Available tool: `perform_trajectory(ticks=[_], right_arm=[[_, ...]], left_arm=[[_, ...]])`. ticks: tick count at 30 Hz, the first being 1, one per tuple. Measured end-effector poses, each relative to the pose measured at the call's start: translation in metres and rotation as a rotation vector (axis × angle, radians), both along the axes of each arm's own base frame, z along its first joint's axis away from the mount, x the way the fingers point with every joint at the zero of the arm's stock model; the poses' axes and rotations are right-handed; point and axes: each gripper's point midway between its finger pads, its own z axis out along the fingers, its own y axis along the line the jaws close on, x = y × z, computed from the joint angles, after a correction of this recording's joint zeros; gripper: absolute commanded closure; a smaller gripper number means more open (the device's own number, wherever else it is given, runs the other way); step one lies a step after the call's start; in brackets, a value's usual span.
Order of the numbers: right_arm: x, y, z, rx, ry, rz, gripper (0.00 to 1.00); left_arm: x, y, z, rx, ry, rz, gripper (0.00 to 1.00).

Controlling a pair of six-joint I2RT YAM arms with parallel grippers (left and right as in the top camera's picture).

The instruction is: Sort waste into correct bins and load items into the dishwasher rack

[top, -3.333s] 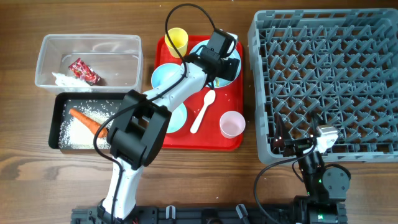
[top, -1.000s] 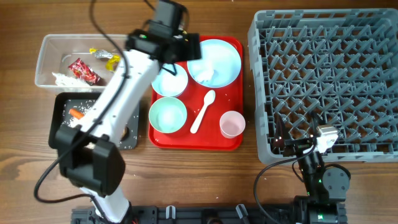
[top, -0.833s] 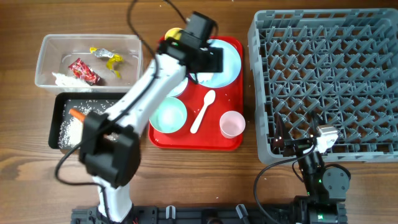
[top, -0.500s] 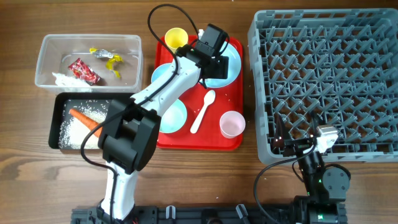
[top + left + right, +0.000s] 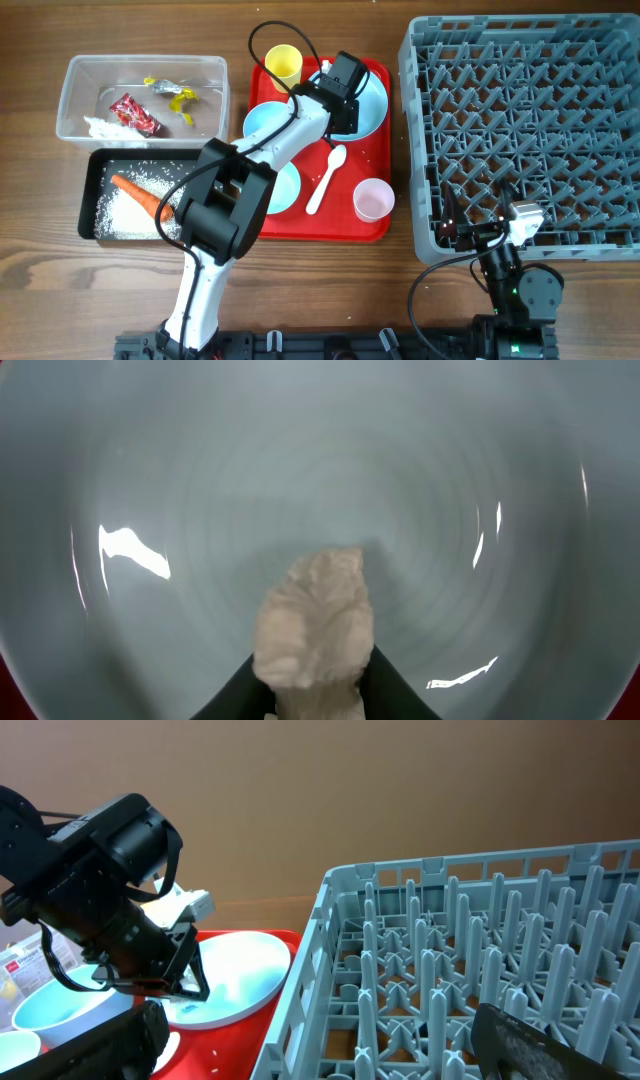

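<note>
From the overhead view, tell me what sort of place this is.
Likely a lab table staged for dish clearing: a grey dishwasher rack, a red tray of cups and bowls, and a clear tub and black tray holding waste.

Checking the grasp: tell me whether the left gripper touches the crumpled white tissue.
Touching. Left wrist view: both black fingertips press the sides of the crumpled white tissue, over the light blue plate.
</note>
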Motion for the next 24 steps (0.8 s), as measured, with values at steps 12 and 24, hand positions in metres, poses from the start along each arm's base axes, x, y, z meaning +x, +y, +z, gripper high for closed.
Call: perform_trajectory(ticks=[12, 24], right_arm=[[0.0, 0.0, 0.0, 0.0, 0.0, 0.0, 0.0], [0.0, 0.0, 0.0, 0.0, 0.0, 0.0, 0.0]], left_arm=[[0.024, 0.044, 0.152, -0.079, -0.269, 0.091, 0.84], [0.019, 0.31, 0.168, 0.0, -0.14, 0.627, 0.82]])
